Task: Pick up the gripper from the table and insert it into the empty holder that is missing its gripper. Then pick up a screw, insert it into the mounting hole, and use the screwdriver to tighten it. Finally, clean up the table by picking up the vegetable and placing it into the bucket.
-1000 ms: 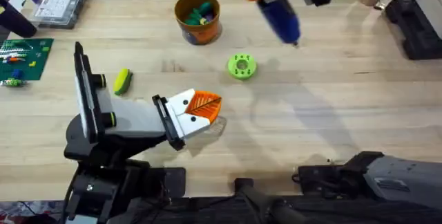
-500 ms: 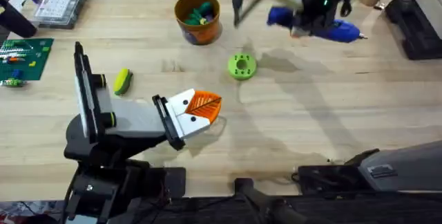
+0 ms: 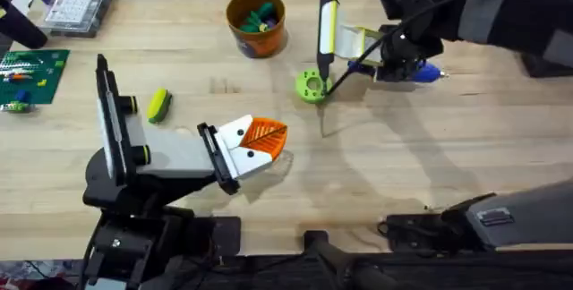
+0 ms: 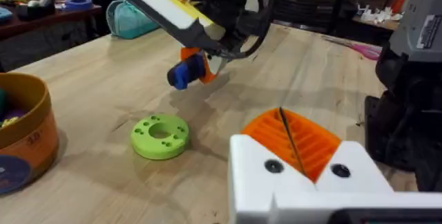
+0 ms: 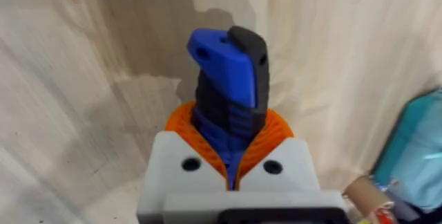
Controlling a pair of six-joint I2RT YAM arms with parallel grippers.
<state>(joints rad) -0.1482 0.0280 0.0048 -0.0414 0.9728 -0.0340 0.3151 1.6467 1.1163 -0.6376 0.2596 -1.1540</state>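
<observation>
Between the right gripper (image 5: pixel 233 169) jaws, clenched on the screwdriver (image 5: pixel 228 86); left gripper (image 4: pixel 304 156) jaws closed, empty; risk: tool slipping, dropping onto table (image 3: pixel 403 165).

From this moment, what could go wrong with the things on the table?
1. The right gripper holds the screwdriver around the middle, with both ends sticking out, so it may slip or tilt.
2. The right arm is low and close to the green disc and could knock it.
3. The vegetable lies beside the left arm, which may push it along the table.
</observation>
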